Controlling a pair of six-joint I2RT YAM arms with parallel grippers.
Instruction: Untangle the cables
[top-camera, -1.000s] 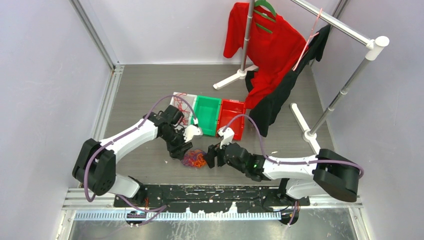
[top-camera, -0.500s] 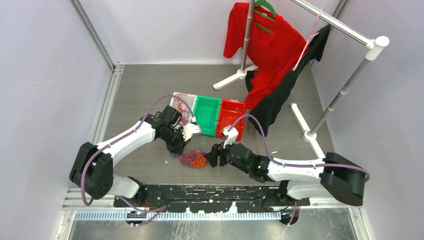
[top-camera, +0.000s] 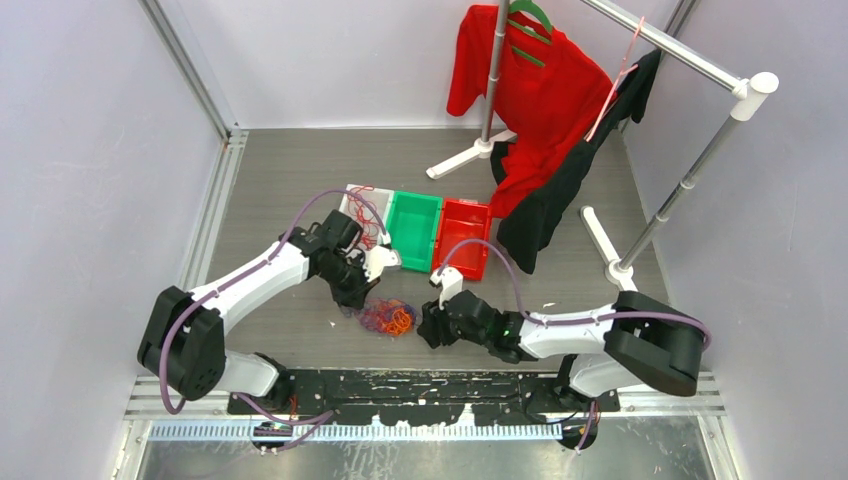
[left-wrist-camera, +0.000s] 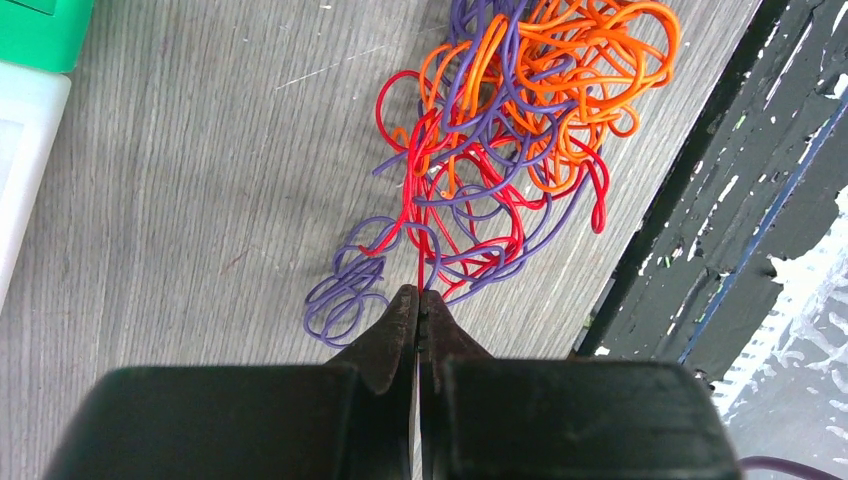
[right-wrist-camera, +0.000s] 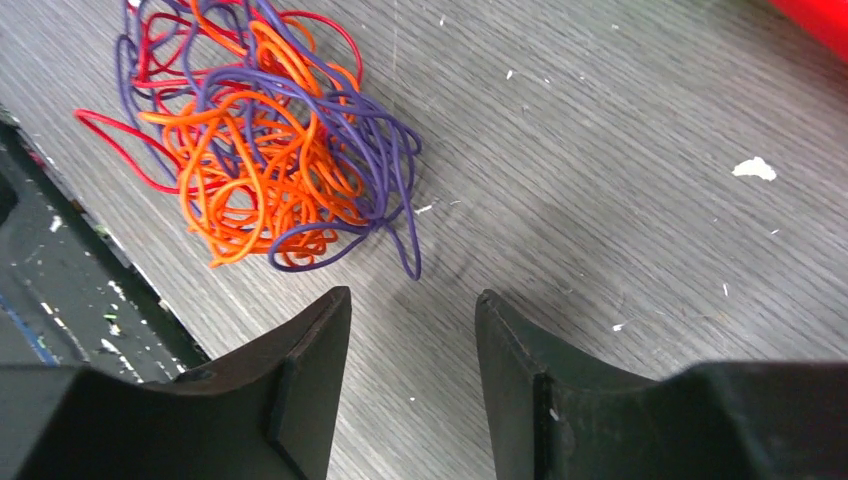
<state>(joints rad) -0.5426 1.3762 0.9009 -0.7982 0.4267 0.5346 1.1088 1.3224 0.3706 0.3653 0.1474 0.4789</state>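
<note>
Both jaws of our left gripper (left-wrist-camera: 418, 300) pinch shut on one red strand (left-wrist-camera: 418, 255) at the edge of the cables (left-wrist-camera: 505, 120), likely to draw it free, while our right gripper (right-wrist-camera: 412, 305) hovers with jaws apart just beside that tangle lying on the table (right-wrist-camera: 620, 200).

From where I stand the two look like twins. The left arm (top-camera: 262, 278) and the right arm (top-camera: 572, 335) wear smooth white shells on their long links and chunky black housings at the joints. A thick lilac hose (top-camera: 300, 215) runs along each. A small white housing (top-camera: 382, 260) sits by each wrist. The left pincer (left-wrist-camera: 418, 298) and right pincer (right-wrist-camera: 412, 305) have matte black, wedge-shaped fingers. Both bases are bolted to a scuffed black plate (top-camera: 420, 385).
</note>
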